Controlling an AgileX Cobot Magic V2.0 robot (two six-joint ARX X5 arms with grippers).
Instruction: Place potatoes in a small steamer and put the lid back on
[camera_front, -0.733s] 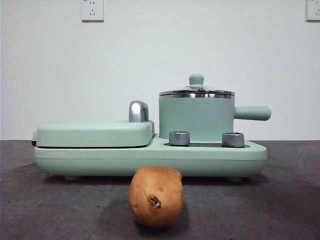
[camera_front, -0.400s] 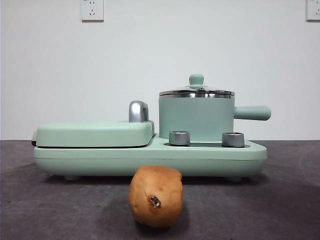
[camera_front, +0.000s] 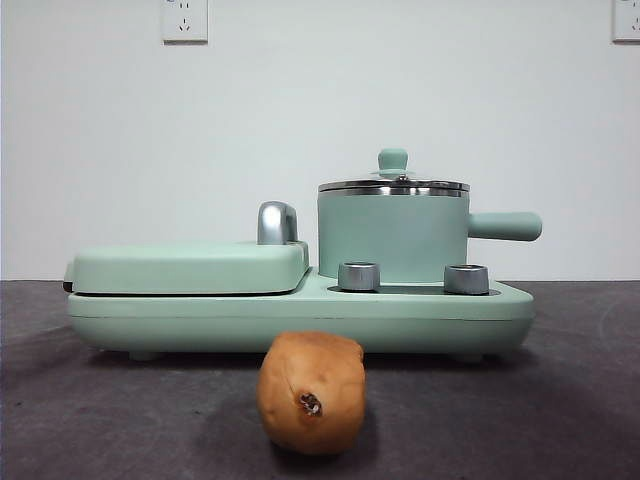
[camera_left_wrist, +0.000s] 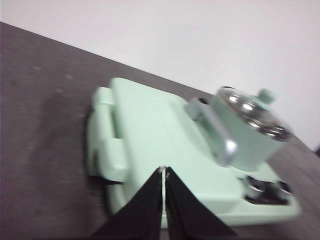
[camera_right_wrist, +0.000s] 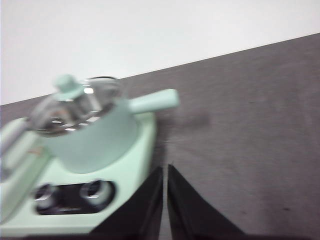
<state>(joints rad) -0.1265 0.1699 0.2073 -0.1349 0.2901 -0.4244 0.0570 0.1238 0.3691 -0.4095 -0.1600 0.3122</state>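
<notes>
Front view, and the potato (camera_front: 311, 393) sits alone on the dark table (camera_front: 560, 420), nearest the camera, dark pit facing us at about 6 o'clock on its face. Straight back at 12 o'clock from it stands the mint-green cooker base (camera_front: 300, 318), and they are apart, with bare table between them. On the base, at 3 o'clock from the flat griddle cover (camera_front: 190, 268), the small steamer (camera_front: 392, 238) stands upright, its stubby side handle pointing off to 3 o'clock. The lid (camera_front: 393, 183) is seated on the steel rim, mint knob up top. Two metal dials (camera_front: 359, 276) sit on the base just in front of the pot, and a chrome handle (camera_front: 277, 222) rises between griddle cover and pot.

Left wrist view now: the left gripper (camera_left_wrist: 164, 171) hangs in the air short of the griddle side of the cooker, jaws pressed together with only a sliver between the tips, nothing held. This picture is blurred.

Right wrist view: the right gripper (camera_right_wrist: 165, 170) hovers off the pot side, near the edge of the base, jaws likewise pressed together and empty. No arm shows in the front view.
</notes>
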